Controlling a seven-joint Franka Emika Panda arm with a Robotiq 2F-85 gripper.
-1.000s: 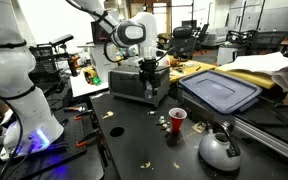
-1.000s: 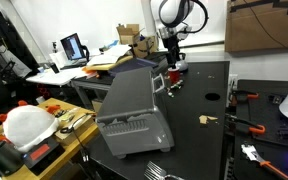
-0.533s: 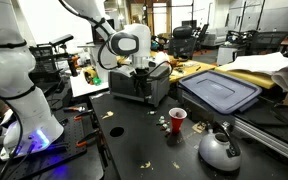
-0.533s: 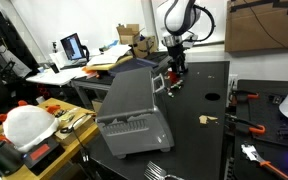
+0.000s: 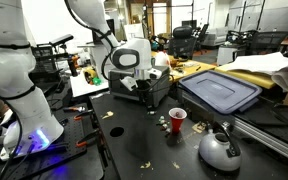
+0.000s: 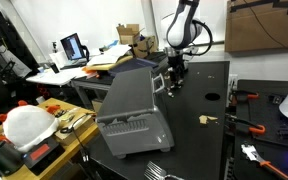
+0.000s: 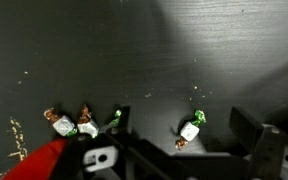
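Note:
My gripper (image 7: pixel 184 116) is open, with its fingers pointing down over the black table. In the wrist view one small candy (image 7: pixel 191 130) with a white and green wrapper lies between the two fingers. Three more candies (image 7: pixel 80 124) lie to the left of the fingers. A red cup (image 7: pixel 36 166) shows at the bottom left. In an exterior view the gripper (image 5: pixel 144 97) hangs in front of a grey appliance (image 5: pixel 127 87), left of the red cup (image 5: pixel 177 118) and the candies (image 5: pixel 162 123). It also shows low over the table in an exterior view (image 6: pixel 174 80).
A blue bin lid (image 5: pixel 221 90) lies at the back right and a grey kettle-like object (image 5: pixel 219 150) stands at the front right. The grey appliance (image 6: pixel 132 112) stands on the table's far side. Small scraps (image 6: pixel 206 119) lie on the table. Red-handled tools (image 6: pixel 246 126) lie at its edge.
The arm has come down towards the table by the candies and red cup. The gripper stays open.

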